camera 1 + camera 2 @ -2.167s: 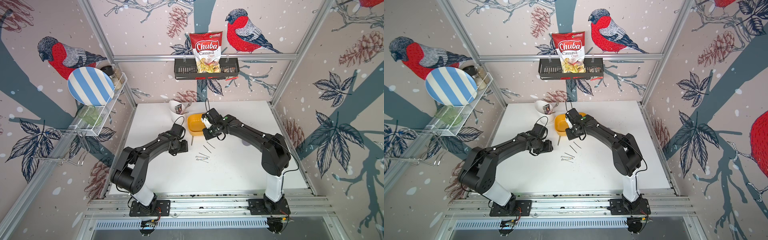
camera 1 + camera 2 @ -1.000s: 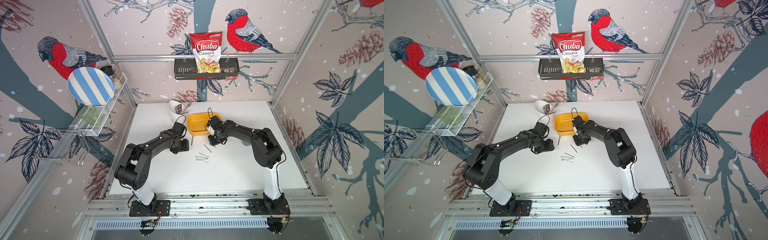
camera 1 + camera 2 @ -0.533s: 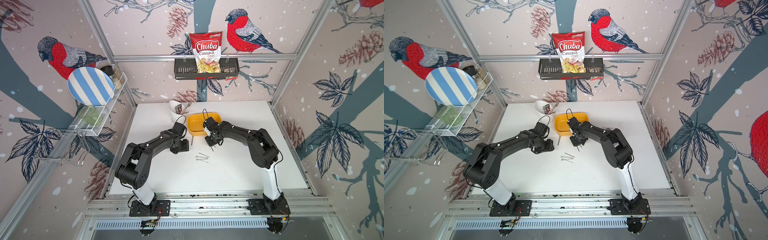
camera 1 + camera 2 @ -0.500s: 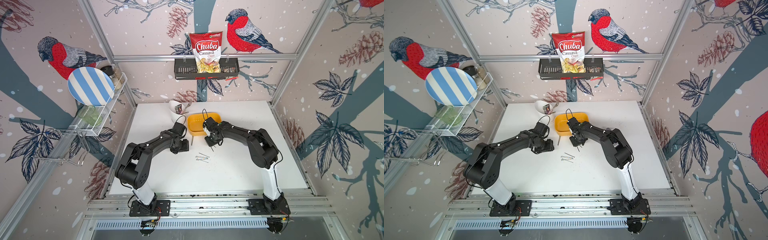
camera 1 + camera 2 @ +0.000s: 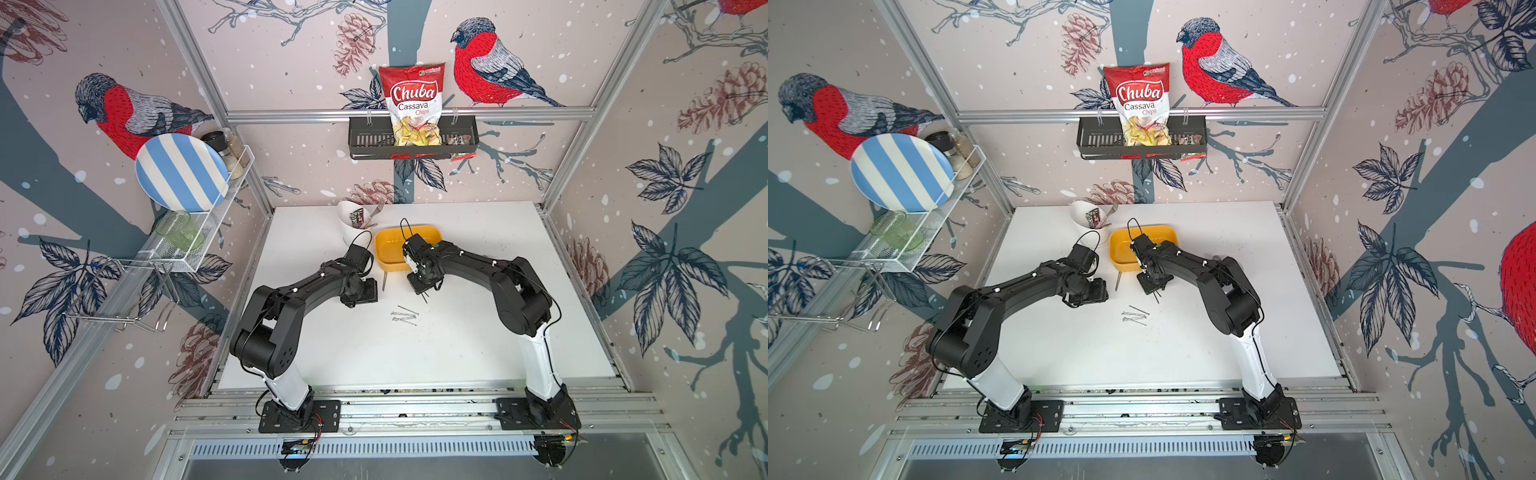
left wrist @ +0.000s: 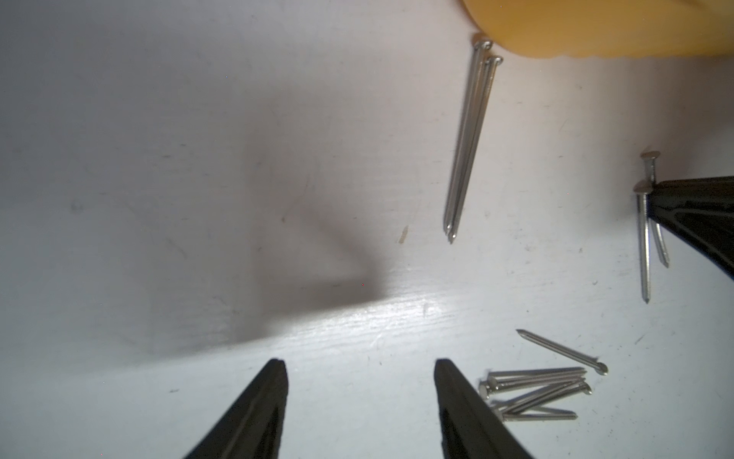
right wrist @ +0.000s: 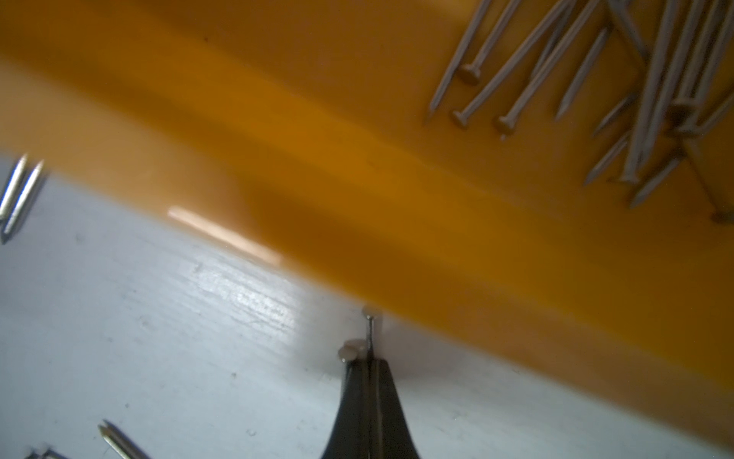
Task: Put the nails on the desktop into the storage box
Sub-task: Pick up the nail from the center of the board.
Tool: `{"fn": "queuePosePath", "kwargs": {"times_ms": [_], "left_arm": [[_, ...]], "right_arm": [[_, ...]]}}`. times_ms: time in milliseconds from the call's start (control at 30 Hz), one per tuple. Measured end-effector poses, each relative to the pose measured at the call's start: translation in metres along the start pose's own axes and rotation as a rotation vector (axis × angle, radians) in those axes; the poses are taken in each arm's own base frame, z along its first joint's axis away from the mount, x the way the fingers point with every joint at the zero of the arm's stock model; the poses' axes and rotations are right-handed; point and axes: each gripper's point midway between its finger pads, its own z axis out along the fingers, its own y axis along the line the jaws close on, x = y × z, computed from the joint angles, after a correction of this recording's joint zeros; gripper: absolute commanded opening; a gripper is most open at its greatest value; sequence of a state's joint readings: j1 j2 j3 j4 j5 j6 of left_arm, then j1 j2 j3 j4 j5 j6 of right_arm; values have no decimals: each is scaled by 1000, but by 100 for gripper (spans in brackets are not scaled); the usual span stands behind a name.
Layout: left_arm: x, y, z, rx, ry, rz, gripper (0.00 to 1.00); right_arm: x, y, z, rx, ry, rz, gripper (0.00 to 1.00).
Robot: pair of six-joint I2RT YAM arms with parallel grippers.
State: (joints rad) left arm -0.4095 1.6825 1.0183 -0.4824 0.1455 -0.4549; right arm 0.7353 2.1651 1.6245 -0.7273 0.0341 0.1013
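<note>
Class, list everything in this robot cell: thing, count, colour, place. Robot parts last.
desktop: one, white
storage box: one, yellow, back of desktop
boxed nails: many, silver, inside storage box
loose nails: about five, silver, heaped mid-desktop
nail pair: two, silver, beside storage box
held nail: one, silver, near storage box, another loose beside it
cup: one, white, beside storage box
basket: one, black, back wall
chips bag: one, red, in basket
plate: one, blue-white striped, wire rack
glass: one, green, wire rack
left tool: one, black, open over desktop
right tool: one, black, shut on held nail
</note>
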Motion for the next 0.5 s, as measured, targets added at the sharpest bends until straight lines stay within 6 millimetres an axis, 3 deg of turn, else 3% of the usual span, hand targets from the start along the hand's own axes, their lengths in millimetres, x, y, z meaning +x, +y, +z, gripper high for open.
{"fn": "queuePosePath", "kwargs": {"times_ms": [100, 500], "left_arm": [[0, 0, 0, 0, -1, 0, 62], [1, 0, 1, -1, 3, 0, 62]], "right_arm": [[7, 7, -11, -33, 44, 0, 0], [-34, 18, -95, -155, -97, 44, 0]]}}
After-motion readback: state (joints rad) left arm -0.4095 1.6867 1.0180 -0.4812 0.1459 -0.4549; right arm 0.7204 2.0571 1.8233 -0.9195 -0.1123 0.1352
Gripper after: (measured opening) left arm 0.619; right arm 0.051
